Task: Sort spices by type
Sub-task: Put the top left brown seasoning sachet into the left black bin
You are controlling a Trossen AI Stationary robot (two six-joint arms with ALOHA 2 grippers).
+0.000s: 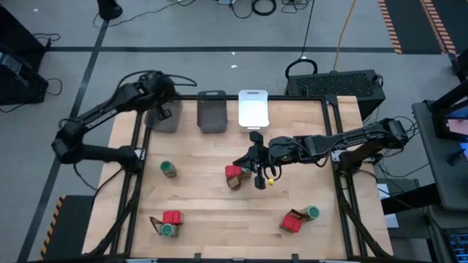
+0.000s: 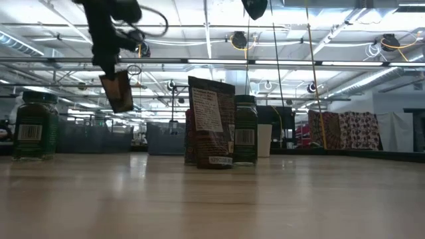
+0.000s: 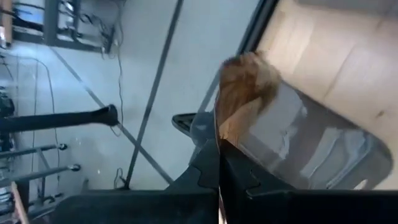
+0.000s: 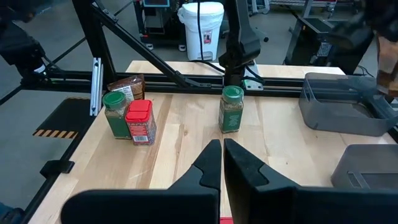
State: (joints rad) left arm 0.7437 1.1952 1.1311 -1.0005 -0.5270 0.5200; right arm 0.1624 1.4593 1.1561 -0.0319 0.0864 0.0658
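Brown and flat, one packet (image 3: pixel 244 93) hangs pinched edge-on between the closed fingers of the left gripper (image 1: pixel 158 111), held over the leftmost dark grey bin (image 1: pixel 167 119) at the table's far edge; in the low view it dangles clear above the tabletop. Three bins stand in a row there: two dark grey, this one and a second (image 1: pixel 212 112), and one white bin (image 1: pixel 254 109), all rectangular with rounded corners. On the pale wooden table (image 1: pixel 205 208) four round green-lidded jars can be counted: one alone (image 1: pixel 169 170) near the left side, one (image 1: pixel 168 230) by the front-left cluster, one (image 1: pixel 312 212) at front right; the fourth shows only in the low view (image 2: pixel 245 130). Red boxy tins number three: centre (image 1: pixel 233 173), front left (image 1: pixel 172 218), front right (image 1: pixel 293 223); brown packets lean beside each cluster, though their exact count is unclear. The right gripper (image 1: pixel 259 175) hovers beside the centre tin, fingers pressed together on nothing. Open wood lies between the clusters and before the bins.
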